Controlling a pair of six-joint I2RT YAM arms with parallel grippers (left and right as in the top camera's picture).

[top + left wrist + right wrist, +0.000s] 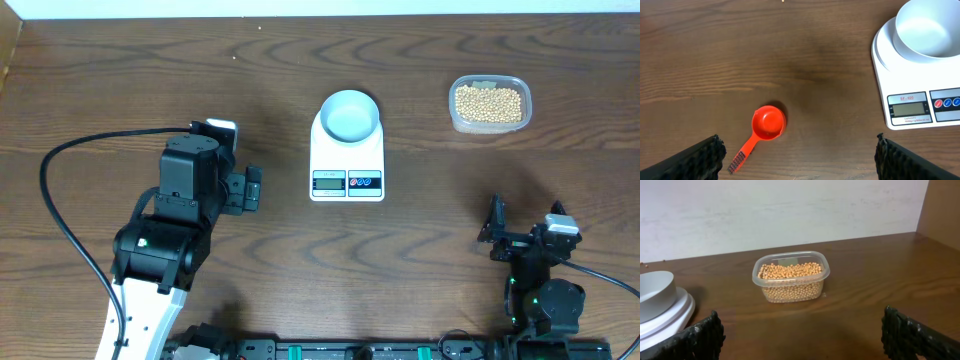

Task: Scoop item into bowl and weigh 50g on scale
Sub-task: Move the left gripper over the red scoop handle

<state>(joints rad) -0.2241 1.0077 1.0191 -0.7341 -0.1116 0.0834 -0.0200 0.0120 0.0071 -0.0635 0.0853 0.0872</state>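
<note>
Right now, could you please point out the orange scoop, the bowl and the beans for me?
Orange scoop (768, 122), left wrist view, middle of its cup.
Bowl (350, 115), overhead view, bare inner floor.
Beans (790, 271), right wrist view, top of the heap.

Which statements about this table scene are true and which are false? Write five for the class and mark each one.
1. The small round pale blue-white bowl sits on the flat white rectangular kitchen scale. True.
2. The bowl already holds beans. False: it is empty. The small round tan-yellow beans are in the clear rounded-rectangular plastic tub.
3. The small orange plastic scoop lies on the brown wooden table. True.
4. The left claw is shut on the scoop. False: it is open and empty, and nothing touches the scoop.
5. In the overhead view the tub stands left of the scale. False: it stands to the right, apart from it.
</note>
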